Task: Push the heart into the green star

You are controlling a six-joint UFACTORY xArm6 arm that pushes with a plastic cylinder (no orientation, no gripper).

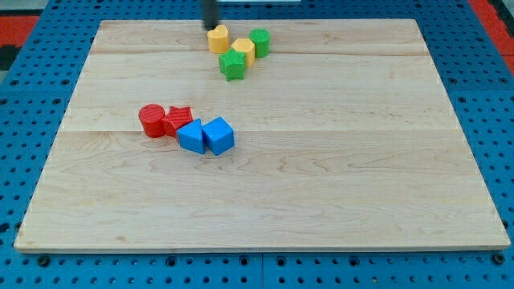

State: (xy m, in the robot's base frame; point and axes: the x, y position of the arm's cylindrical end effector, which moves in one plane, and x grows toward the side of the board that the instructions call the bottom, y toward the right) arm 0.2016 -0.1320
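The yellow heart (218, 38) lies near the view's top, left of centre. The green star (233, 64) sits just below and to the right of it, a small gap apart. My tip (209, 25) is at the heart's upper left edge, touching or nearly touching it; the rod runs up out of the view. A yellow block (244, 50) sits between the heart and a green round block (259, 41), touching the star's upper right.
A red cylinder (151, 120), a red star (177, 120) and two blue blocks (193, 136) (218, 135) form a cluster at the board's left middle. The wooden board (321, 160) lies on a blue pegboard.
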